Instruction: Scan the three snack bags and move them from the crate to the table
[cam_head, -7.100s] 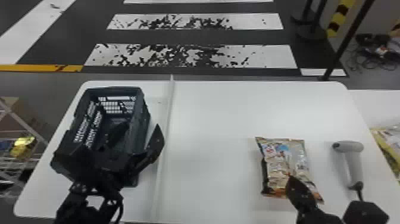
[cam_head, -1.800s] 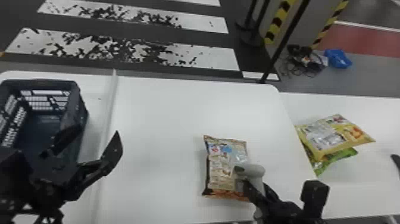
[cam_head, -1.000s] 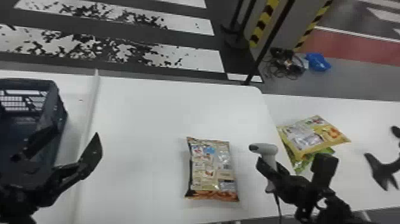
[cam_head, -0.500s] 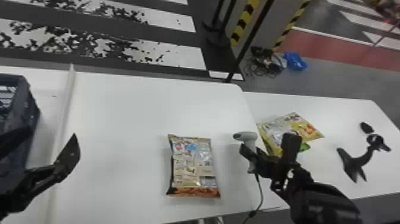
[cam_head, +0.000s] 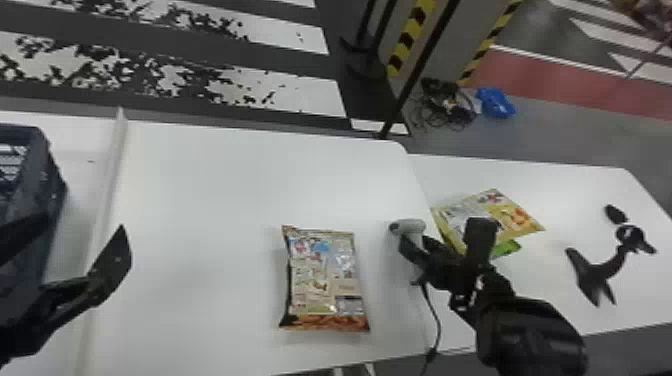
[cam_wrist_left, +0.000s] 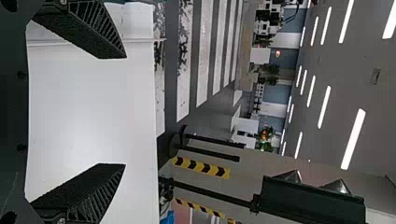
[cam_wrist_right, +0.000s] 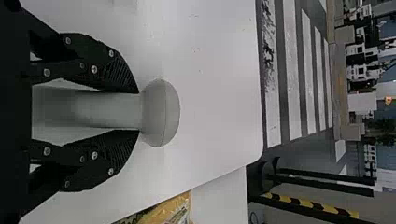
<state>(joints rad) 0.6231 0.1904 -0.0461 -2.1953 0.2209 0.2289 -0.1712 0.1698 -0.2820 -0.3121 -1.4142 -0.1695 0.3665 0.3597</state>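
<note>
Snack bag (cam_head: 325, 272) w/ a busy printed panel & orange-brown near end lies flat on the white tabletop (cam_head: 215, 200), btwn the L gripper (cam_head: 85, 224) and the R gripper (cam_head: 412, 245). R one's clamped on the grey handheld scanner (cam_head: 407, 227), held upright by its grip, cable (cam_head: 438, 320) trailing toward the near edge; L one's fingers stand apart w/ nothing btwn them, near the dark blue crate (cam_head: 57, 187) at far L. Raised white strip (cam_head: 107, 180) runs front to back beside the crate. 2nd white table (cam_head: 540, 305) adjoins on the R — yellow snack bag (cam_head: 520, 220) atop a green one (cam_head: 506, 248), plus a black stand (cam_head: 600, 275) farther R. Rm behind: worn crosswalk stripes (cam_head: 310, 95), black pole (cam_head: 420, 70), yellow/blk hazard tape (cam_head: 412, 37), tangled cords (cam_head: 442, 110) by a blue plastic item (cam_head: 495, 102), red floor strip (cam_head: 560, 75); ceiling lights (cam_wrist_left: 353, 140) in L wrist view.
</note>
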